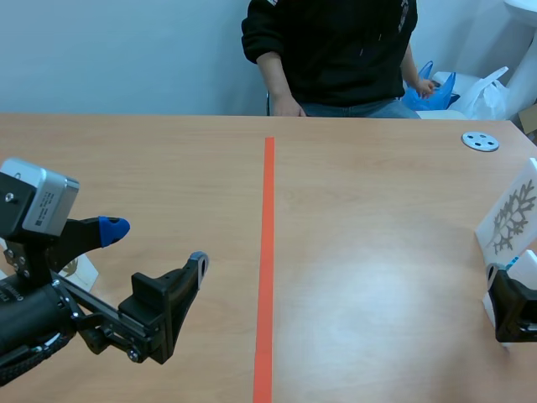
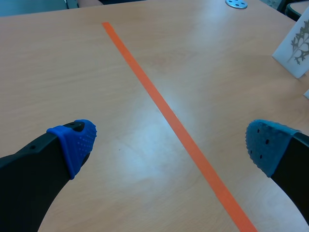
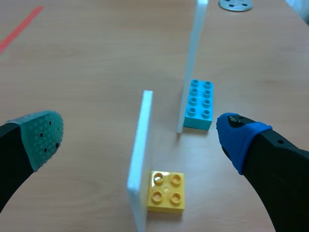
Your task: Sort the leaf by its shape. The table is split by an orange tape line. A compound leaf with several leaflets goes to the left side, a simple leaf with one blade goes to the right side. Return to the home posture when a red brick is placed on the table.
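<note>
The right pincer [image 3: 139, 139] is gaping wide and empty at the worktop's [image 1: 377, 252] right edge, with a white card [image 3: 139, 159] standing edge-on between its fingers and the branching-leaf card [image 1: 508, 218] just beyond, while the left pincer [image 2: 169, 141], equally open and empty, is hanging left of the tape line [image 1: 267, 252].

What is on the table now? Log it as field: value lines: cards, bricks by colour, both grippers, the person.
Far card: upright, right of tape line, grey branching leaf print
Near card: upright, edge-on, print unseen
Bricks: light blue brick at far card's foot; yellow brick at near card's foot
Red brick: none seen
Left gripper: open, holding nothing
Right gripper: open, near card between fingers, ungripped
Person: seated across table
</note>
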Tool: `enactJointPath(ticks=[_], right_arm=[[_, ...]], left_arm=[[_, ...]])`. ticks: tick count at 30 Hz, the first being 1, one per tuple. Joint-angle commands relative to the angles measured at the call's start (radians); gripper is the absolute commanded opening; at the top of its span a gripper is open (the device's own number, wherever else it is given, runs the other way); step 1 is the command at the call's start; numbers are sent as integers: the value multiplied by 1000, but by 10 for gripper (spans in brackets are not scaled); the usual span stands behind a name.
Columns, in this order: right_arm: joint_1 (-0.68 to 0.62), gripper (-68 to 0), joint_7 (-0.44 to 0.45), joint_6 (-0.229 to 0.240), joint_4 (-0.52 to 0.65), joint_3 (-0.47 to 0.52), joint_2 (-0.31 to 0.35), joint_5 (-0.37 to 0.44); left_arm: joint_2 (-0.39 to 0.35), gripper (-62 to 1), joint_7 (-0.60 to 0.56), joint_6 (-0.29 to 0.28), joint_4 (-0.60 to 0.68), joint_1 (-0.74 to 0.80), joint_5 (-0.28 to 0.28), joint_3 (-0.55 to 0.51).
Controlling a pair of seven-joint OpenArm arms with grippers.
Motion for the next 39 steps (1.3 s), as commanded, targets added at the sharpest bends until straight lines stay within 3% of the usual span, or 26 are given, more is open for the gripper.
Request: enactJointPath(ticks=[1,10,19,26,29,39], right_arm=[[-18,4,16,0,59,10,21,14],[-158,4,-49,24,294,105,29,27],[-251,4,-120,58,492,115,69,69],[-231,4,-144,85,518,113,91,79],[-225,4,-145,124,518,113,90,79],[-195,4,-139,128,518,113,91,79]], left_arm=[[0,14,-14,1,24,2,-6,-8],[0,14,-13,1,24,2,-6,-8],[-1,14,-12,0,24,3,-6,-8],[0,14,-13,0,24,3,-6,-8],[0,14,-13,0,24,3,-6,-8],[0,14,-13,0,24,3,-6,-8]])
